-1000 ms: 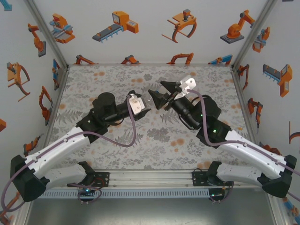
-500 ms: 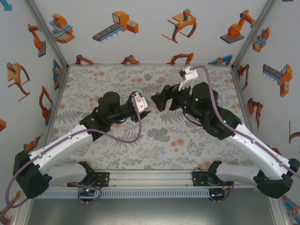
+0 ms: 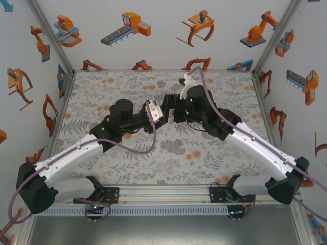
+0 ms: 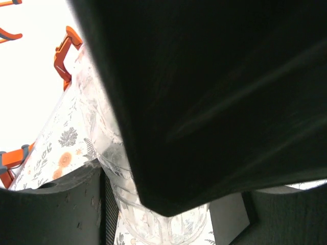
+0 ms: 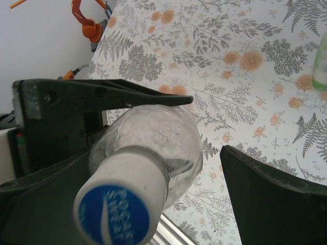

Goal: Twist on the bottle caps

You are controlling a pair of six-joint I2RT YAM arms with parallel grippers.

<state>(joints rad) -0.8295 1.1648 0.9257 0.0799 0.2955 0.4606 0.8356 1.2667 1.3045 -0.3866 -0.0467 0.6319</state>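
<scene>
Mid-table, where my two arms meet: the left gripper [image 3: 162, 114] is clamped on a clear bottle [image 5: 158, 132], its neck pointing at the right gripper [image 3: 171, 108]. The white cap [image 5: 120, 204] with a blue top sits between that gripper's released, spread fingers. A green bottle [image 5: 321, 66] stands well apart.

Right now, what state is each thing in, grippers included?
left gripper: shut on the clear bottle.
clear bottle: gripped, cap on its neck.
cap: on the neck, tightness cannot be told.
right gripper: open, jaws either side of the cap.
green bottle: on the table, mostly cut off.
</scene>
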